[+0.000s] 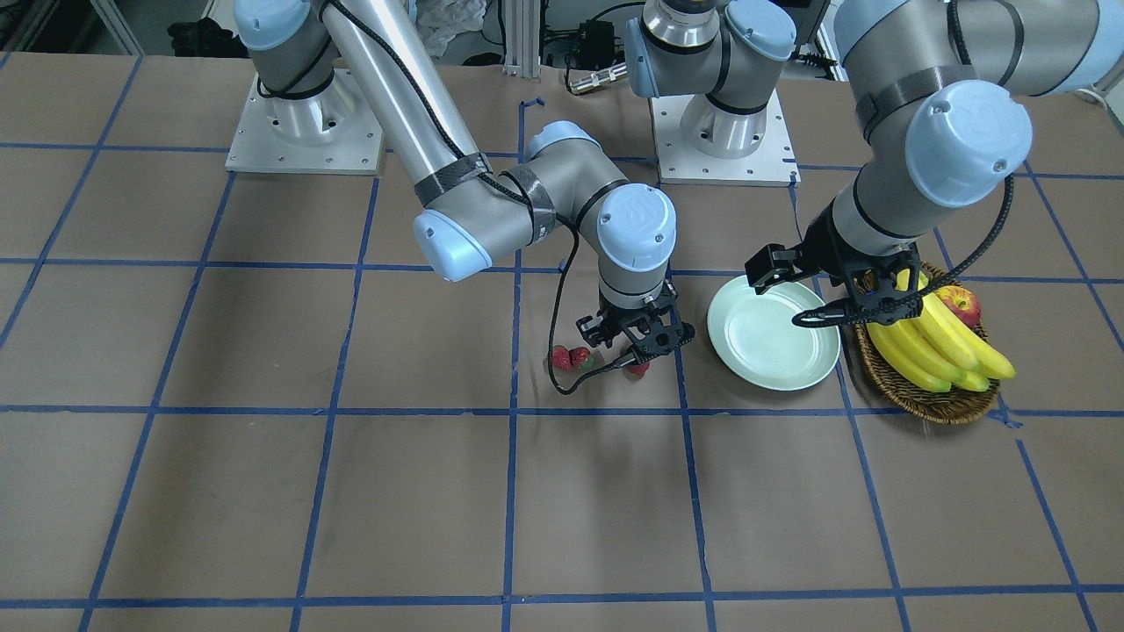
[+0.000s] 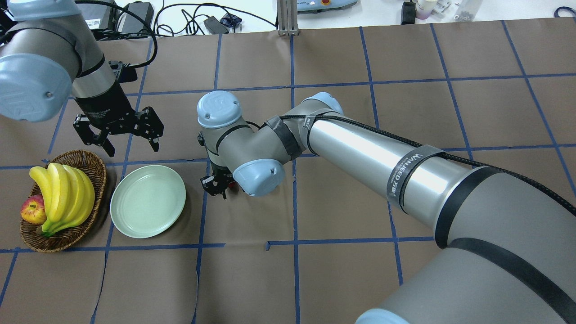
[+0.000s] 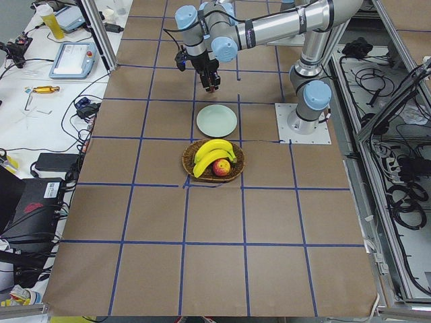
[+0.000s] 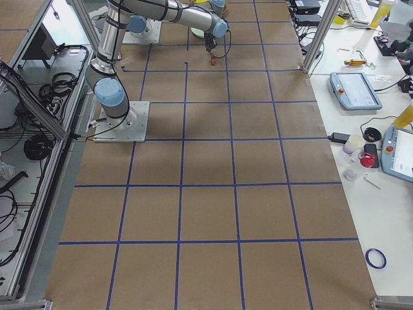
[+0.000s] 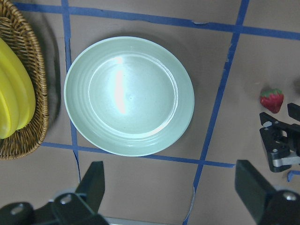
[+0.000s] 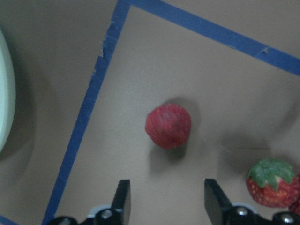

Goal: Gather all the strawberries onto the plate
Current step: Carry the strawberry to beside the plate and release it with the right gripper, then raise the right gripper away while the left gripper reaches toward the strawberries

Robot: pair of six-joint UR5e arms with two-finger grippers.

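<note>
One strawberry [image 6: 168, 125] lies on the brown table, cap turned away, just ahead of the fingertips of my right gripper [image 6: 166, 201], which hangs open over it and touches nothing. Two more strawberries [image 1: 569, 357] lie side by side a little farther from the plate; one of them [image 6: 269, 183] shows its green cap. The mint-green plate [image 2: 148, 200] holds nothing and sits right beside the right gripper [image 2: 218, 186]. My left gripper [image 2: 132, 148] hovers open and empty above the plate's [image 5: 129, 96] far edge, near the basket.
A wicker basket [image 2: 96, 162] with bananas [image 2: 63, 193] and an apple [image 2: 32, 209] stands against the plate on the side away from the strawberries. Blue tape lines grid the brown table. The right arm's elbow hangs low over the middle of the table.
</note>
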